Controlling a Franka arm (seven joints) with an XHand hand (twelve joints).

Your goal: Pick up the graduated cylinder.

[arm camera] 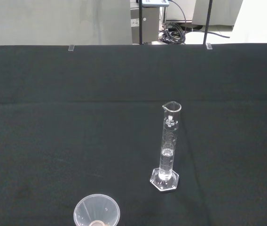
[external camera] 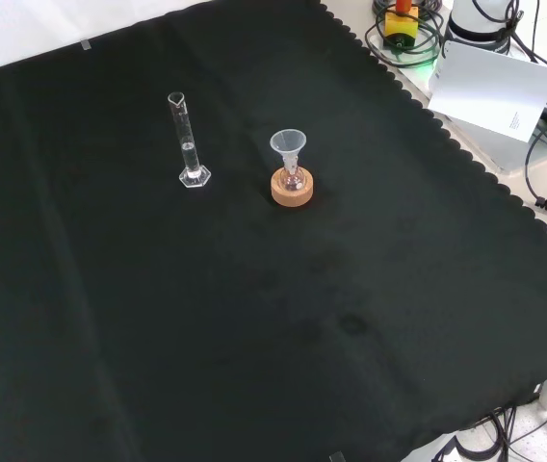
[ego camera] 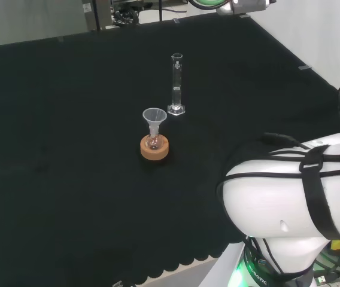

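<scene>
The head view looks from behind and above the arm's white link (ego camera: 290,203), out across the black-clothed surface (ego camera: 68,149) to the graduated cylinder (ego camera: 176,86), which stands mid-distance. The front view looks down from the opposite side, higher and farther off, with the cylinder (external camera: 189,140) left of the funnel (external camera: 289,146) on its cork ring (external camera: 292,189). The wrist view sits close, looking obliquely down at the cylinder (arm camera: 167,148), with the funnel's rim (arm camera: 97,212) nearer the camera. All three share the cylinder and the funnel beside it
</scene>
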